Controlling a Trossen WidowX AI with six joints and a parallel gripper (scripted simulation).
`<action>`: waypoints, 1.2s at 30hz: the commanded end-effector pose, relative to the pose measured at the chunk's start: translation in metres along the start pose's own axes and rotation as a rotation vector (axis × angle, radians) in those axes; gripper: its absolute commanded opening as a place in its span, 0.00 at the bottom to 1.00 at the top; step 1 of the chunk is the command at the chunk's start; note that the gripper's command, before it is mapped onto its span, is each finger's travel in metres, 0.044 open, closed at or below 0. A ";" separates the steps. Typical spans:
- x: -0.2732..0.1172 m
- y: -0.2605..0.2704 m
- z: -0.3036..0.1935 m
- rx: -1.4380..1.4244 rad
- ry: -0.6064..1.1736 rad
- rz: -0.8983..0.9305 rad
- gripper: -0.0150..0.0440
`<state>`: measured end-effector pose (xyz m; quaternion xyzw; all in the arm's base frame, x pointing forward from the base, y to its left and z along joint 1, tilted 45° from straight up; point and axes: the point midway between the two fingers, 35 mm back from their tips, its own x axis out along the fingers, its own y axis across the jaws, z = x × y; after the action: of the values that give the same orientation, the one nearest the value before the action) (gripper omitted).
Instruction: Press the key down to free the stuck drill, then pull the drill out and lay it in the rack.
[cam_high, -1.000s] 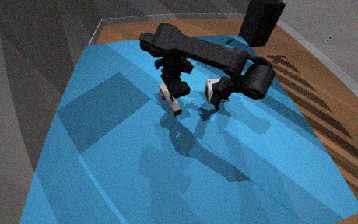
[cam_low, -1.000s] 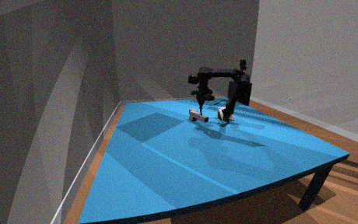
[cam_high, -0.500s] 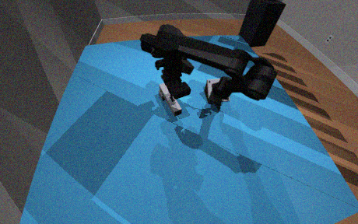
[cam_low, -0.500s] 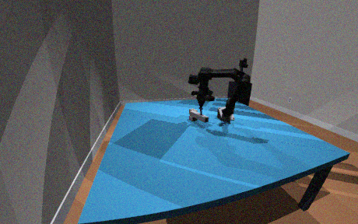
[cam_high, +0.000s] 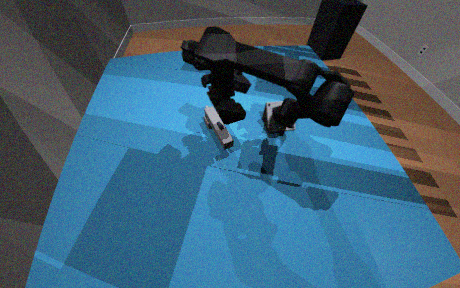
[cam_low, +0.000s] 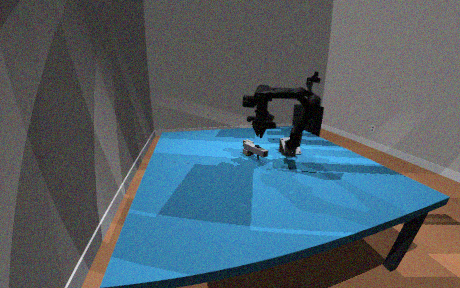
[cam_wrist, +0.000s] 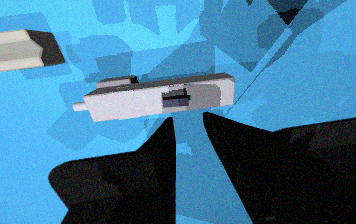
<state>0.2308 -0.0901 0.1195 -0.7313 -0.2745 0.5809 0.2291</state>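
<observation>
Claw (cam_wrist: 189, 120): hanging above the block, fingers parted, gripping nothing | Block (cam_wrist: 155, 97) with drill and dark key (cam_wrist: 175, 98): lying toward the far edge of the blue table (cam_high: 150, 225) | Rack (cam_wrist: 27, 49): sitting nearby

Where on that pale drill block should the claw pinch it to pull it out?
Probably across the long flat sides of the drill, near its middle, coming straight down. It lies flat on the table, long and narrow, so the part-open gripper above could straddle its width. The thin pin at one end looks too small to hold.
</observation>
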 end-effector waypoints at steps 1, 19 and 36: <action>-0.037 -0.001 -0.002 -0.005 0.045 0.060 0.61; -0.018 0.046 -0.011 -1.269 -0.001 0.072 1.00; 0.014 0.098 -0.013 -2.731 -0.037 0.031 1.00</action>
<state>0.2526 -0.1437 0.0816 -0.5997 -0.6183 0.1031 -0.4975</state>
